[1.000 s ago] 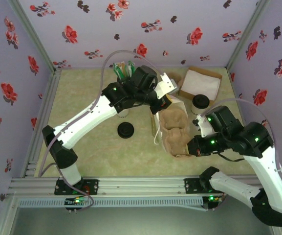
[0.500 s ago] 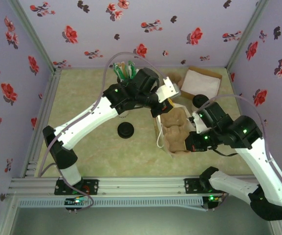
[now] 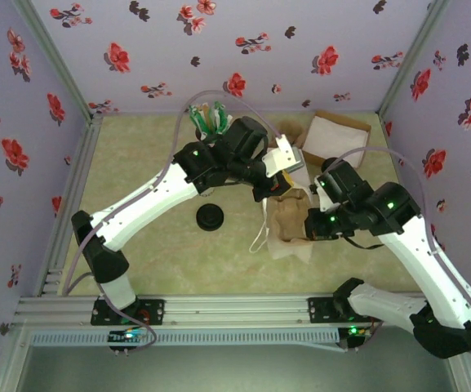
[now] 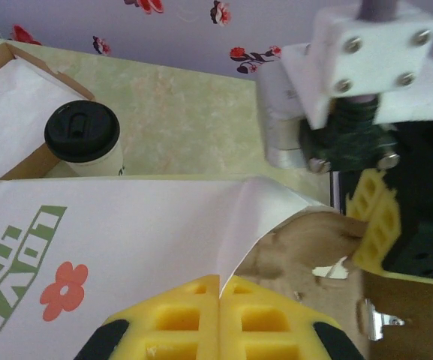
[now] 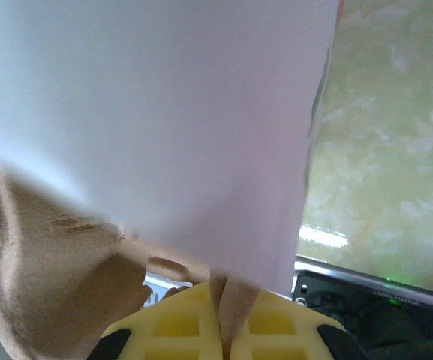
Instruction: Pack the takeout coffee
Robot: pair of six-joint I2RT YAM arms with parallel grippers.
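The takeout coffee (image 4: 82, 139), a cream paper cup with a black lid, stands upright on the table beside a cardboard box. My left gripper (image 4: 220, 282) is shut on the rim of a white paper bag (image 4: 126, 240) printed with green letters and a red flower. My right gripper (image 5: 224, 292) is shut on an edge of the brown pulp carrier (image 5: 43, 292), with the white bag (image 5: 163, 112) draped over it. From above, the left gripper (image 3: 277, 181) and right gripper (image 3: 305, 228) meet at the carrier (image 3: 288, 222), and the bag's handles (image 3: 259, 237) hang off its left side.
A loose black lid (image 3: 210, 217) lies on the table left of the bag. A pink cup of green sachets (image 3: 207, 119) stands at the back. A cardboard box with white paper (image 3: 333, 135) sits at the back right. Flowered walls close in three sides.
The right arm has swung left and away from the near edge, carrying the carrier toward the left gripper and the bag. The left gripper has edged slightly right, still holding the bag.
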